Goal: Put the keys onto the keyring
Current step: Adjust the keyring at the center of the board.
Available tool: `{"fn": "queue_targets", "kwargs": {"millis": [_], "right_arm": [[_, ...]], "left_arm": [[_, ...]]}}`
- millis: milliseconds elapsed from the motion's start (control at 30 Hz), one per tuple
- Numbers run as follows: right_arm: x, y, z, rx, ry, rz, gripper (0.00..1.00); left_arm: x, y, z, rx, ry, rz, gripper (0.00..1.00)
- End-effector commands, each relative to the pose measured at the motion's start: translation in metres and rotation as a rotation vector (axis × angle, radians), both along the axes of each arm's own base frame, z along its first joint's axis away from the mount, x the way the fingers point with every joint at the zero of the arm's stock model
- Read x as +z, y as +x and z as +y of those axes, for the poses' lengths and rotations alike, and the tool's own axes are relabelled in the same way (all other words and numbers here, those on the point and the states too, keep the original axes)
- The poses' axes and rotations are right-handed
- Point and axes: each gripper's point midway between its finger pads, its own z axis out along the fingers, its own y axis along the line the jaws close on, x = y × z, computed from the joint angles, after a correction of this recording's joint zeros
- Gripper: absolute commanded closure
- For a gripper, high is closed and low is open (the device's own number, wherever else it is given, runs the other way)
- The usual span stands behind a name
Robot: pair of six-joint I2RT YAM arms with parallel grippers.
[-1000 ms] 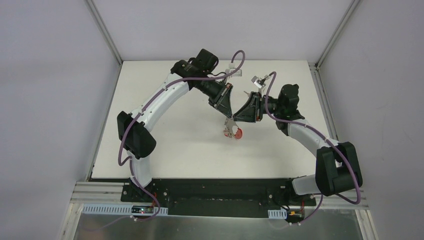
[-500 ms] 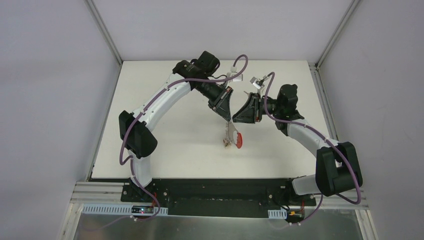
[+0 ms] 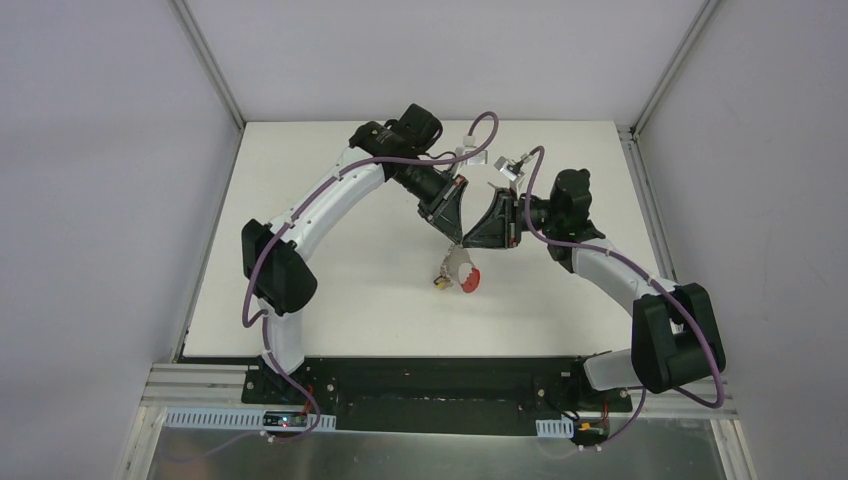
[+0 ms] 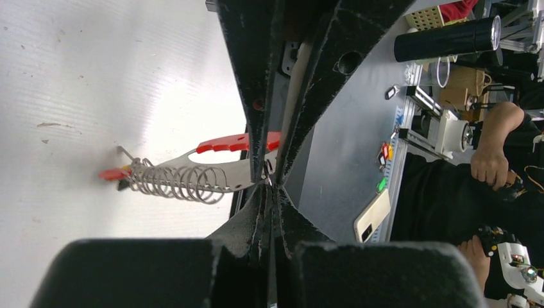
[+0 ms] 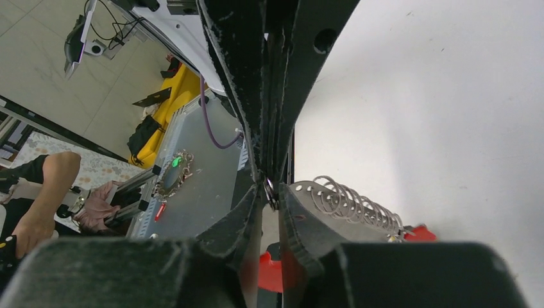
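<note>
**Keyring** (image 4: pixel 212 183). We find a flat grey plate with a red grip, and a separate wire coil hanging beside it. It is off the tabletop (image 3: pixel 330 230) and hangs over its middle, held by the grey end with the rest drooping down and toward the near edge.

**Keys** (image 4: pixel 115 173). We see a red tag and a bit of silver metal at the coil's far, lower end. The overhead view shows a small yellow speck there too. They sit right against the coil and look carried by it. Whether they are properly hooked on is too small for us to tell, and we cannot count them.

**Left tool** (image 4: pixel 266 192). Closed tight, pinching the grey end of the keyring and bearing its weight.

**Right tool** (image 5: pixel 269 192). Its tips meet the left tool's tips at that same grey end, with only a narrow gap and a small metal ring showing between them. We cannot tell whether it grips anything.

**Progress, as we judge it.** The job is well under way, with the keyring lifted and steadied and at least one key apparently on it. What is left is to work the piece now at the tips onto the keyring, add any further keys and set the keyring down.
</note>
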Motion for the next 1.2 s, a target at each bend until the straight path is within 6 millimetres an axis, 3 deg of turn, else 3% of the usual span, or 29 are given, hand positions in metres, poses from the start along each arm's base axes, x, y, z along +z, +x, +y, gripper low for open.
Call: {"fn": "queue_targets", "kwargs": {"millis": [0,100,367,533,667,833,1167], "right_arm": [[0.024,-0.005,0.001,0.042,0.035,-0.113,0.88],[0.024,-0.006,0.001,0.047,0.034,-0.111,0.99],[0.029,0.000,-0.002,0.004,0.039,-0.128,1.00],[0.027,0.017,-0.003,-0.078,0.009,-0.109,1.00],[0.026,0.026,-0.005,-0.136,-0.013,-0.090,1.00],[0.027,0.033,-0.009,-0.184,-0.015,-0.074,1.00],[0.028,0.045,-0.016,-0.254,0.000,-0.037,1.00]], "left_arm": [[0.016,-0.007,-0.005,-0.035,-0.055,-0.006,1.00],[0.016,-0.007,-0.005,-0.039,-0.056,-0.008,1.00],[0.024,0.002,-0.001,-0.027,-0.093,-0.043,1.00],[0.038,0.022,-0.003,0.055,-0.167,-0.065,0.77],[0.041,0.033,-0.007,0.110,-0.215,-0.077,0.68],[0.038,0.042,-0.006,0.157,-0.251,-0.067,0.67],[0.029,0.040,-0.011,0.182,-0.293,0.002,0.69]]}}
